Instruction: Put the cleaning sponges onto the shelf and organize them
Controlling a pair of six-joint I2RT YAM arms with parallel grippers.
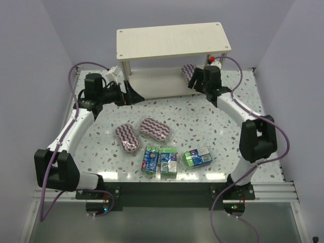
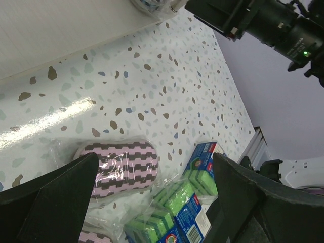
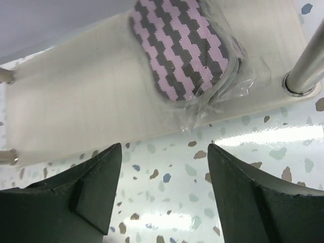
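Note:
One zigzag-striped oval sponge point(image 1: 188, 73) lies on the lower board of the cream shelf point(image 1: 172, 40), at its right end; it also shows in the right wrist view point(image 3: 185, 48), with its plastic wrap hanging over the board's edge. My right gripper point(image 1: 199, 80) is open and empty just in front of it. Two striped oval sponges point(image 1: 155, 128) point(image 1: 127, 138) and three green-and-blue packs point(image 1: 150, 159) point(image 1: 168, 161) point(image 1: 197, 157) lie on the table's front middle. My left gripper point(image 1: 132, 94) is open and empty near the shelf's left legs; its view shows a striped sponge point(image 2: 119, 166) and packs point(image 2: 187, 202).
The shelf's right front leg point(image 3: 308, 61) stands close to the right of the placed sponge. The shelf's top board is bare. The speckled table point(image 1: 202, 126) has tall walls on three sides. The right arm's gripper point(image 2: 273, 23) shows in the left wrist view.

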